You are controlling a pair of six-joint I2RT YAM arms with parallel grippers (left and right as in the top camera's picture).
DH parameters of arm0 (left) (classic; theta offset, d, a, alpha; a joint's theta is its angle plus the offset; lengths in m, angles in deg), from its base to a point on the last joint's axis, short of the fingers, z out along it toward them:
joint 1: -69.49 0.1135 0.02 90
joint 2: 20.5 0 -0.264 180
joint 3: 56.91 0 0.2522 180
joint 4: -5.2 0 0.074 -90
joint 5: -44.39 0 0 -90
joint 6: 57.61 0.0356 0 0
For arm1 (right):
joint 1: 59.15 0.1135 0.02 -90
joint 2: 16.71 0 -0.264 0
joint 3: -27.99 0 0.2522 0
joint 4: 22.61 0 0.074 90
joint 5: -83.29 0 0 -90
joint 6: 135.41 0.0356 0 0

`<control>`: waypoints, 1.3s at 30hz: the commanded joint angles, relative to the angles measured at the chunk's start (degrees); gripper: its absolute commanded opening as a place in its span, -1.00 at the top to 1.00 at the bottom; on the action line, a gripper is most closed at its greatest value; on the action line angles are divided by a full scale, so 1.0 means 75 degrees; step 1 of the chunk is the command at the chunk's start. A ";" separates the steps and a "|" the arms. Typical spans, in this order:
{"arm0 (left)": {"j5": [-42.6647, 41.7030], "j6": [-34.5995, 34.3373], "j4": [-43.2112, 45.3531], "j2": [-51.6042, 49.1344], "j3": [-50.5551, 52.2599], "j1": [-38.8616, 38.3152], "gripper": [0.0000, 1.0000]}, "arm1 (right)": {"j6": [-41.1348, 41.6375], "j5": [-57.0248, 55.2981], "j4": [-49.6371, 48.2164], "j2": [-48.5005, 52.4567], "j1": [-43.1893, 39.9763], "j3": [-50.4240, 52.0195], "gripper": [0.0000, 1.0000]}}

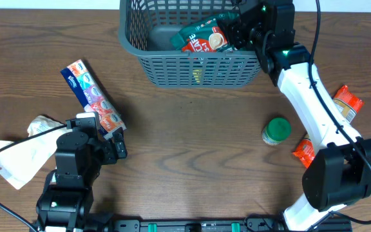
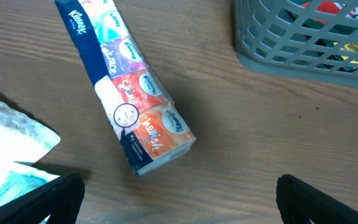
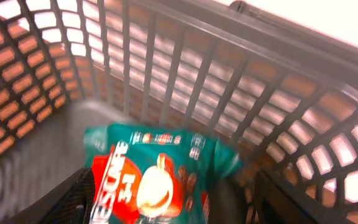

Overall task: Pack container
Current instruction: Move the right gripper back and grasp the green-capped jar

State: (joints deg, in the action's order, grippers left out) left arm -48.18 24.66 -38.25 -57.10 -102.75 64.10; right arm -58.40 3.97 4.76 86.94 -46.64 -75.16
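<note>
Right gripper (image 3: 179,202), jaws spread, hangs inside the basket (image 1: 192,67) at the far side, above a coffee packet (image 3: 154,180) (one item packed, I judge). Left gripper (image 2: 179,199) gapes over the tissues (image 2: 126,93); these and the jar (image 1: 276,131) are not yet packed.

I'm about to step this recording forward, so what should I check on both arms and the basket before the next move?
1. Spread of right fingers either side of coffee packet: ok.
2. That coffee packet inside the basket: ok.
3. Bare floor free in basket: ok.
4. Wide opening of left fingers: ok.
5. Position of tissue pack between left fingers: not ok, it lies ahead of them, slanted.
</note>
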 commanded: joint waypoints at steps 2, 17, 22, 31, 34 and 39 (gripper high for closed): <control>0.0090 -0.0067 -0.0038 -0.0003 -0.0189 0.0032 -0.97 | 0.0315 0.0035 0.0848 -0.0338 -0.0198 -0.1043 -0.39; 0.0090 -0.0067 -0.0038 -0.0003 -0.0189 0.0032 -0.97 | 0.2279 -0.0341 0.9084 -0.0379 -0.1897 -0.5715 -0.98; 0.0090 -0.0067 -0.0041 -0.0003 -0.0189 0.0032 -0.97 | 0.3118 -0.0720 1.1162 -0.0379 -0.2203 -0.5549 -0.99; 0.0093 -0.0064 -0.0035 -0.0152 -0.0189 0.0032 -0.97 | 0.3185 -0.1070 1.1095 -0.0452 -0.2209 -0.4135 -0.98; 0.0090 -0.0067 -0.0038 -0.0256 -0.0189 0.0032 -0.96 | 0.3188 -0.1239 1.0812 -0.0452 -0.2215 -0.3550 -0.99; 0.0090 -0.0067 0.0000 -0.0402 -0.0189 0.0032 -0.97 | 0.3185 -0.1250 0.9911 -0.0452 -0.2259 -0.2527 -0.98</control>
State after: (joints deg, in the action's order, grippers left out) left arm -48.18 24.66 -38.42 -59.59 -102.86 64.10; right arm -35.30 -4.03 80.99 83.84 -62.92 -97.39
